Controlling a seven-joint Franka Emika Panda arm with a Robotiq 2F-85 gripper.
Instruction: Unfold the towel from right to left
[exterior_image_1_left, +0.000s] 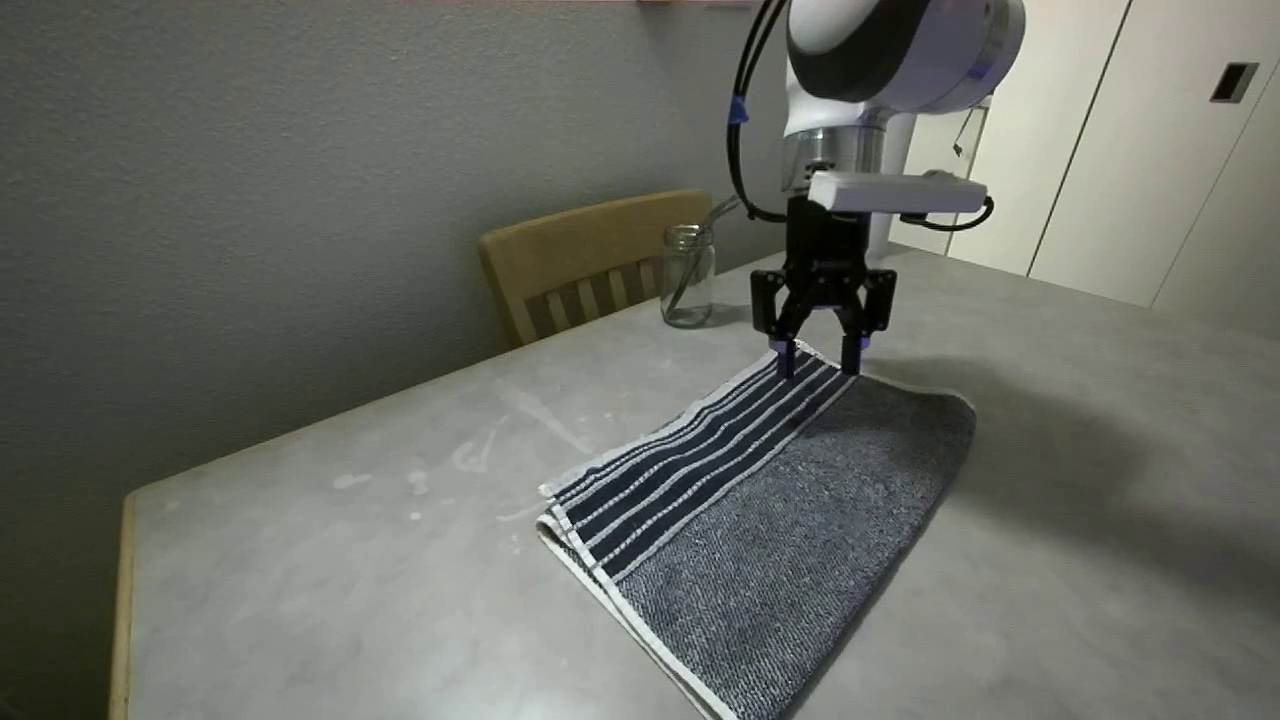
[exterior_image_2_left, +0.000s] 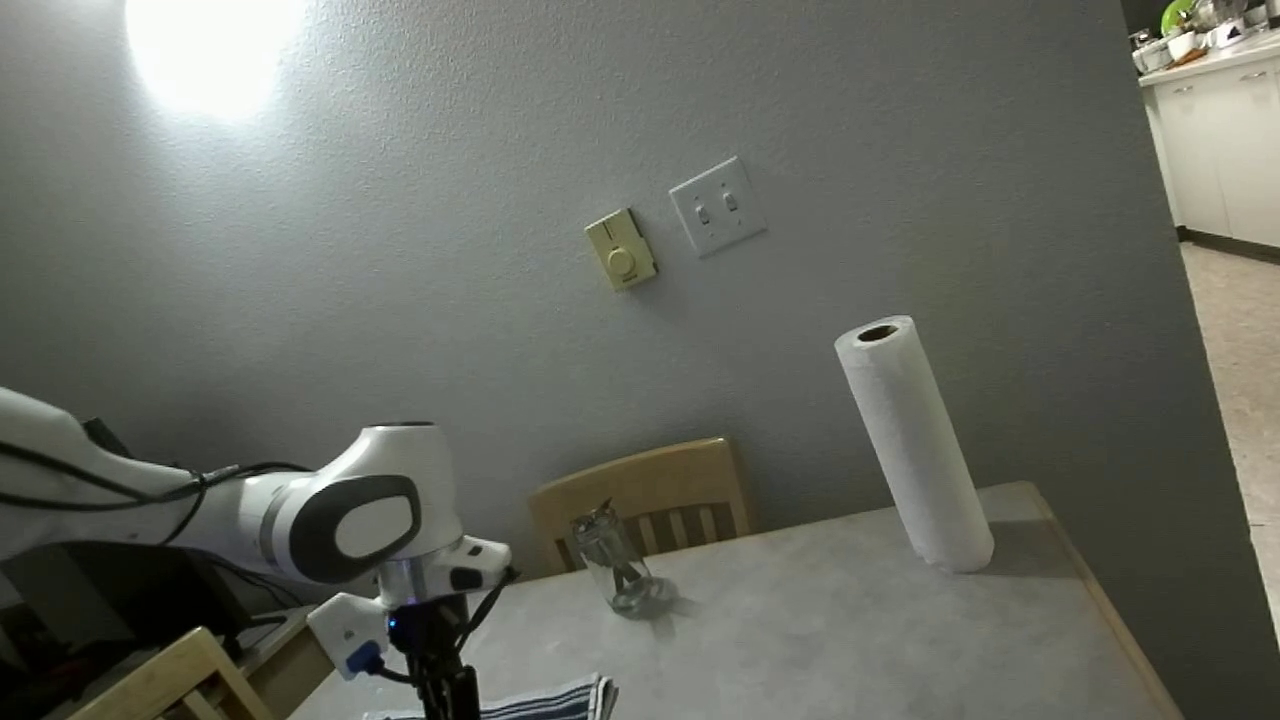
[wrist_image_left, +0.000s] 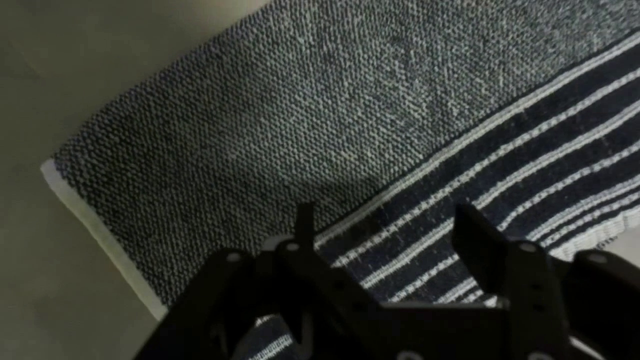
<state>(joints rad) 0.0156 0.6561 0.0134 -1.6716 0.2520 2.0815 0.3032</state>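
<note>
Folded in layers, the blue-grey towel (exterior_image_1_left: 780, 520) lies on the table, its white-striped band running along the side nearer the wall. My gripper (exterior_image_1_left: 819, 364) points down at a tilt over the far end of that band. Its jaws stand apart, one finger over the stripes and the other near the border with the plain terry. In the wrist view, flat striped cloth of the towel (wrist_image_left: 240, 130) shows between the tips of the gripper (wrist_image_left: 384, 215), and none of it is pinched. Whether the tips touch the cloth I cannot tell. Only a striped corner of the towel (exterior_image_2_left: 560, 704) shows in an exterior view.
A glass jar (exterior_image_1_left: 690, 285) with something thin in it stands behind the towel, close to the gripper. Beyond the table edge is a wooden chair (exterior_image_1_left: 590, 240) against the grey wall. A paper towel roll (exterior_image_2_left: 915, 450) stands on the table (exterior_image_2_left: 800, 640) near its corner.
</note>
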